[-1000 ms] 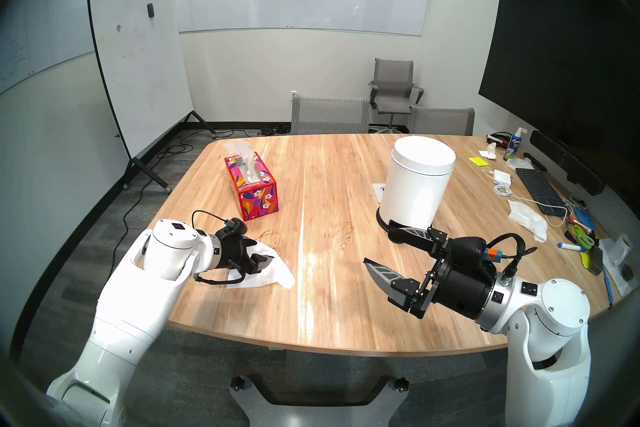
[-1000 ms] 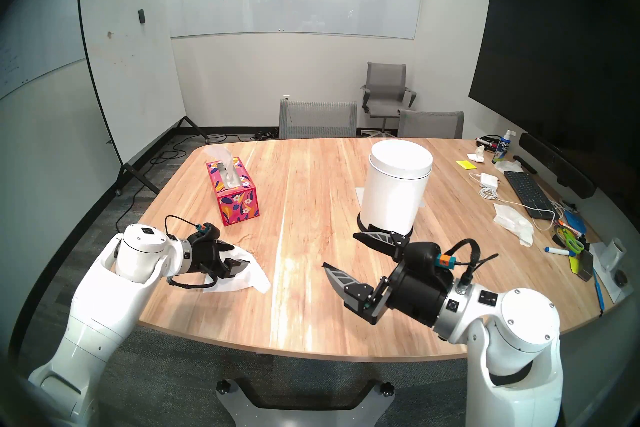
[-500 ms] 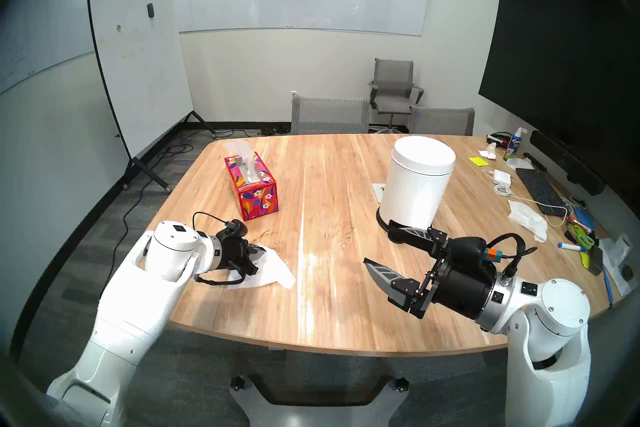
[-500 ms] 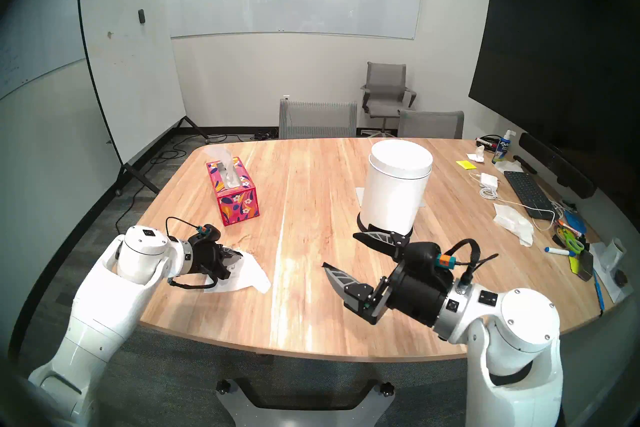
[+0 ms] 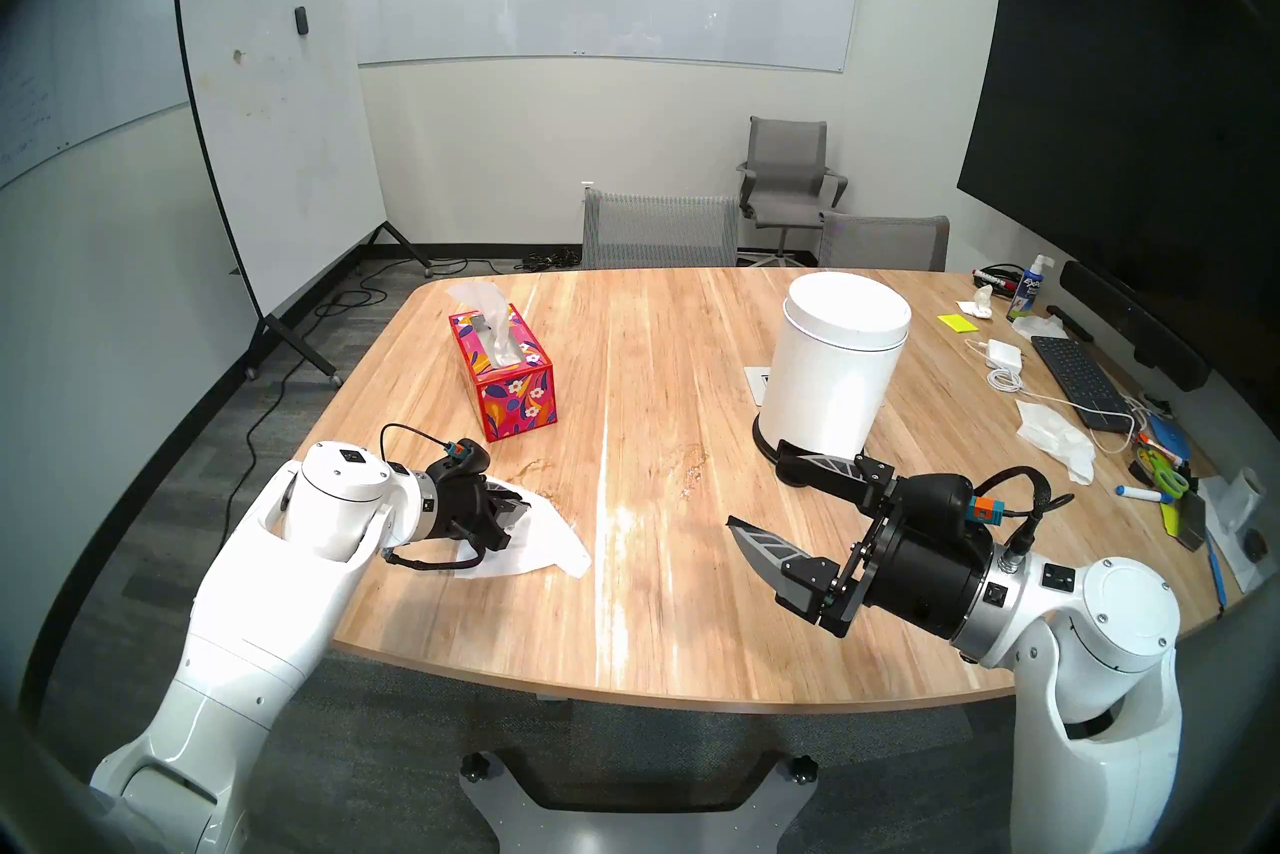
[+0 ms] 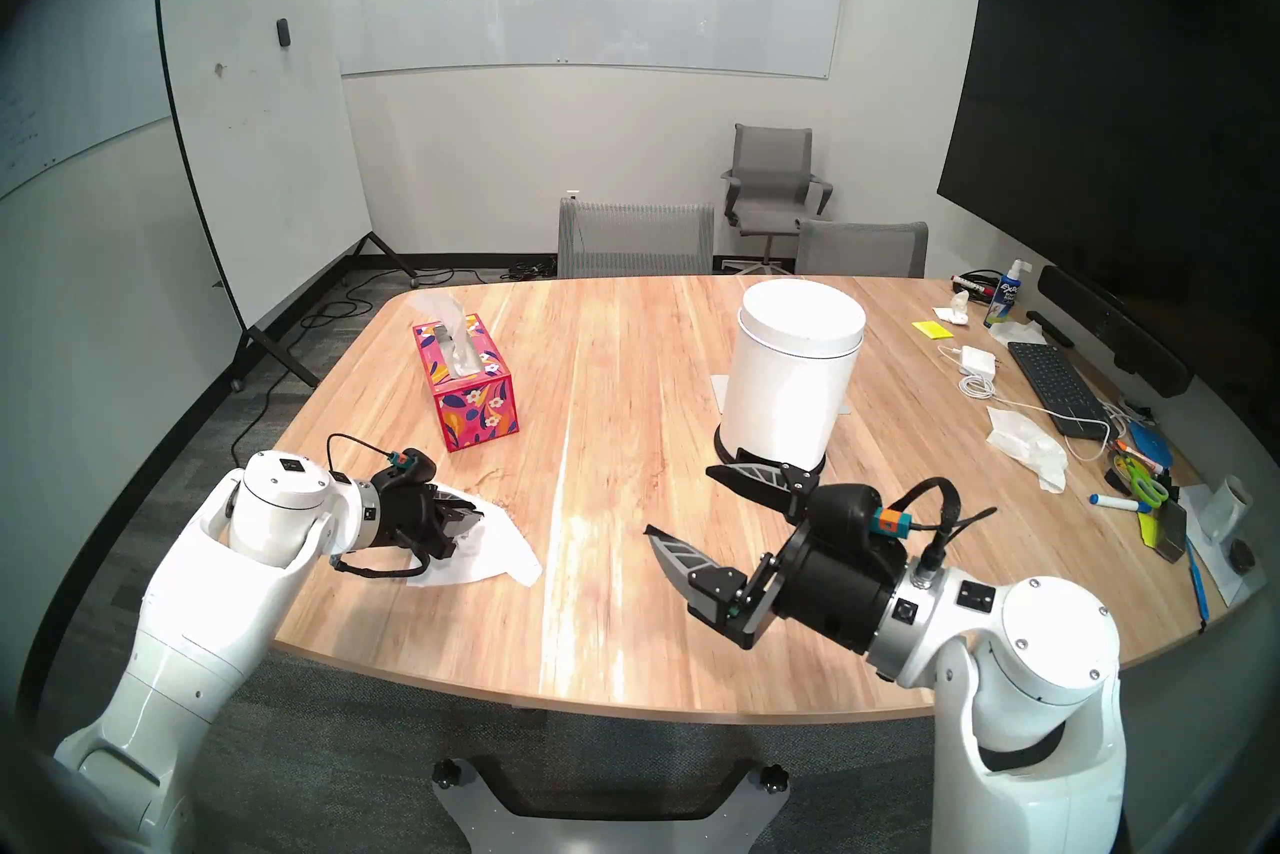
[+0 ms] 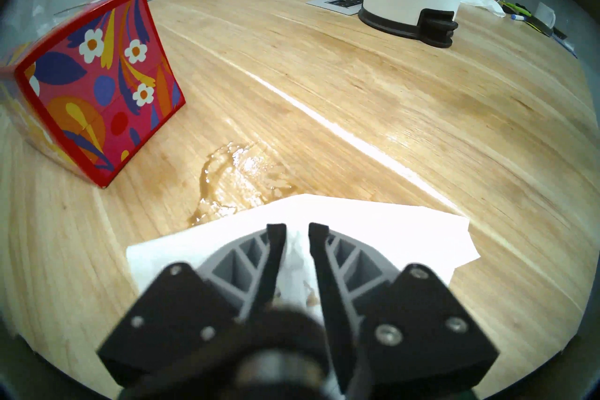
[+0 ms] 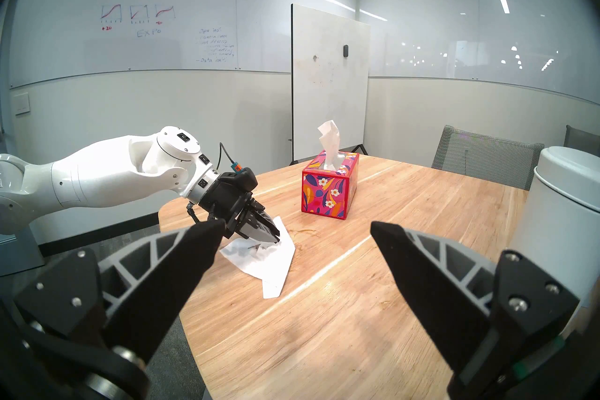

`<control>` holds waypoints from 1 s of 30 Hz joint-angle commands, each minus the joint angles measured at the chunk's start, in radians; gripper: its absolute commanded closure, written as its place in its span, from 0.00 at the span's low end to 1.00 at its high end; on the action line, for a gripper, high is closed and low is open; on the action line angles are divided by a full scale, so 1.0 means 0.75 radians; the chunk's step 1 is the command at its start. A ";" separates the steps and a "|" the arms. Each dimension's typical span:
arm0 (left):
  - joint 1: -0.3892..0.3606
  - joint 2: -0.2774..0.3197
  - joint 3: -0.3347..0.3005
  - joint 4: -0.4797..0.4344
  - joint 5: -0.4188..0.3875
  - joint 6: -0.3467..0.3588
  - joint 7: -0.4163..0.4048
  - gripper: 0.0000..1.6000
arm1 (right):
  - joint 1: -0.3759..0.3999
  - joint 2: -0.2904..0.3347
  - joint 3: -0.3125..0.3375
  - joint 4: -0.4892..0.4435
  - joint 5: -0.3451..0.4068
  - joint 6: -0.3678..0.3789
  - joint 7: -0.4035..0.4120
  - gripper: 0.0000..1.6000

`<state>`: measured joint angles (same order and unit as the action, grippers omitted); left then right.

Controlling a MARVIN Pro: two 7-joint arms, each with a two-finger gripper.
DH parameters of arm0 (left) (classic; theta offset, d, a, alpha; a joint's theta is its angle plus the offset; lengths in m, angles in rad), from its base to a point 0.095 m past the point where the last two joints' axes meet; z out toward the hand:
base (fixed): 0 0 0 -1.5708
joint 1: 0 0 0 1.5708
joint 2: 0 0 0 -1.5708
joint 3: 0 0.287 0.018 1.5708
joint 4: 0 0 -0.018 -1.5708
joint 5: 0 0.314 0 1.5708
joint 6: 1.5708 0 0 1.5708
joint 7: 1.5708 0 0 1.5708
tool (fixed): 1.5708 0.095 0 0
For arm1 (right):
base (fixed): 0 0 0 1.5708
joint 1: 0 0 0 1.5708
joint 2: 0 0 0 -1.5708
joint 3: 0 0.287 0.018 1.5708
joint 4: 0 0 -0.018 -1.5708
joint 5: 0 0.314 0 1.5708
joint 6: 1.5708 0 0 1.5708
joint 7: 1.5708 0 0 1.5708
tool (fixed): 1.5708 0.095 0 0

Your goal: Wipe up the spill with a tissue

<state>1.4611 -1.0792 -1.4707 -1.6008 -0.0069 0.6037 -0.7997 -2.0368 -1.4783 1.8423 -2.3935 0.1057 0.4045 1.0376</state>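
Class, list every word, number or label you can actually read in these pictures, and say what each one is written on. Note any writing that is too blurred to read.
"EXPO": wall whiteboard.
"+20": red, under the leftmost graph sketch.
"EXPO": spray bottle label; smaller print unreadable.
Handwritten list: too blurred to read.
Floral tissue box: no text visible.

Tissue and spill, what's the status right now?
Left gripper pinching the tissue flat on table. Right gripper open, idle. Spill just beyond tissue, still wet. Nothing in the way.
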 commanded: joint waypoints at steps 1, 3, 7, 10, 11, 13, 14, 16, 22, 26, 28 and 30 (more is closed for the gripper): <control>-0.011 0.004 -0.025 -0.059 -0.019 0.026 -0.011 0.24 | 0.003 0.002 0.003 -0.022 0.004 0.001 0.003 0.00; -0.010 0.006 -0.030 -0.070 -0.021 0.036 -0.015 0.22 | 0.003 0.002 0.003 -0.022 0.004 0.001 0.003 0.00; -0.009 0.010 -0.030 -0.074 -0.018 0.039 -0.017 0.20 | 0.003 0.002 0.003 -0.022 0.004 0.001 0.003 0.00; -0.004 0.011 -0.025 -0.063 -0.009 0.028 -0.011 0.22 | 0.003 0.002 0.003 -0.022 0.004 0.001 0.003 0.00; -0.002 0.010 -0.020 -0.058 -0.004 0.021 -0.007 0.22 | 0.003 0.002 0.003 -0.022 0.004 0.001 0.003 0.00; 0.000 0.007 -0.012 -0.046 0.003 0.008 0.000 0.22 | 0.003 0.002 0.003 -0.022 0.004 0.001 0.003 0.00; 0.001 0.006 -0.010 -0.042 0.006 0.005 0.002 0.24 | 0.003 0.002 0.003 -0.022 0.004 0.001 0.003 0.00; 0.003 0.005 -0.003 -0.040 0.011 0.000 0.009 0.24 | 0.003 0.002 0.003 -0.022 0.004 0.001 0.003 0.00; 0.005 -0.002 0.018 -0.017 0.031 -0.026 0.031 0.23 | 0.003 0.002 0.003 -0.022 0.004 0.001 0.003 0.00; 0.005 -0.005 0.027 -0.007 0.042 -0.039 0.044 0.24 | 0.003 0.002 0.003 -0.022 0.004 0.001 0.003 0.00; 0.003 -0.009 0.031 0.002 0.047 -0.044 0.051 0.31 | 0.003 0.002 0.003 -0.022 0.004 0.001 0.003 0.00; 0.001 -0.012 0.034 0.007 0.051 -0.047 0.057 0.36 | 0.003 0.002 0.003 -0.022 0.004 0.001 0.003 0.00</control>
<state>1.4679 -1.0797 -1.4412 -1.5980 0.0332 0.5862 -0.7655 -2.0368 -1.4784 1.8423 -2.3934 0.1056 0.4045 1.0377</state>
